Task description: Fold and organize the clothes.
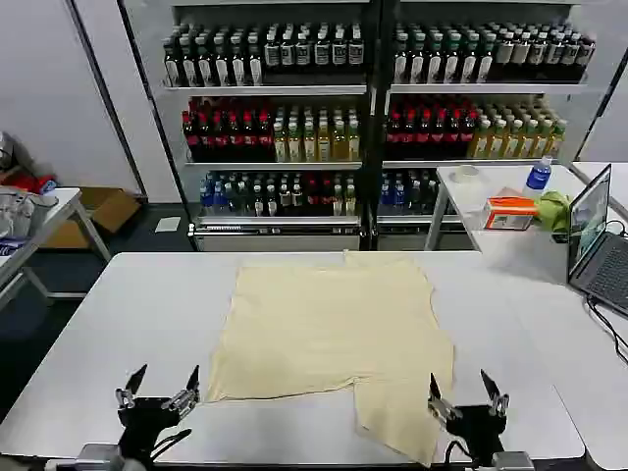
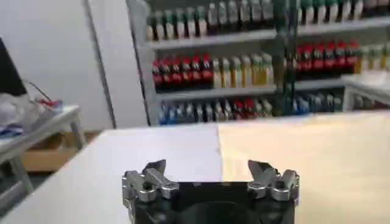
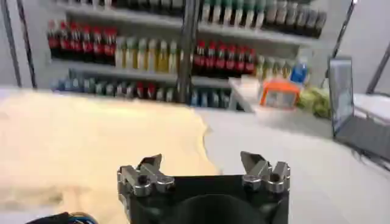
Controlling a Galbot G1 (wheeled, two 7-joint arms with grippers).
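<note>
Here the folding looks barely begun, or at an early stage. A pale cream T-shirt [image 1: 329, 339] lies mostly flat in the middle of the head view on a white table [image 1: 128, 324], with one flap of fabric hanging lower toward the bottom right, reaching close to the table's near edge.

At the lower left of the head view, the left pincer [image 1: 159, 388] hovers low over the bare table, just beside the shirt's near left corner but not touching it. Its fingers are spread wide and hold nothing. In the left wrist view the same pincer [image 2: 210, 173] faces across the table, the shirt's edge running just ahead of it.

At the lower right of the head view, the right pincer [image 1: 468, 391] sits beside the hanging flap, just off its right edge. It too is spread apart and empty. In the right wrist view, that pincer [image 3: 203, 170] looks out over the cloth.

Both arms are held low and near the robot's body, roughly level with each other.

The next move likely calls for each pincer to reach down and inward, pinch an edge or corner, and lift the thin fabric without bunching it.
</note>
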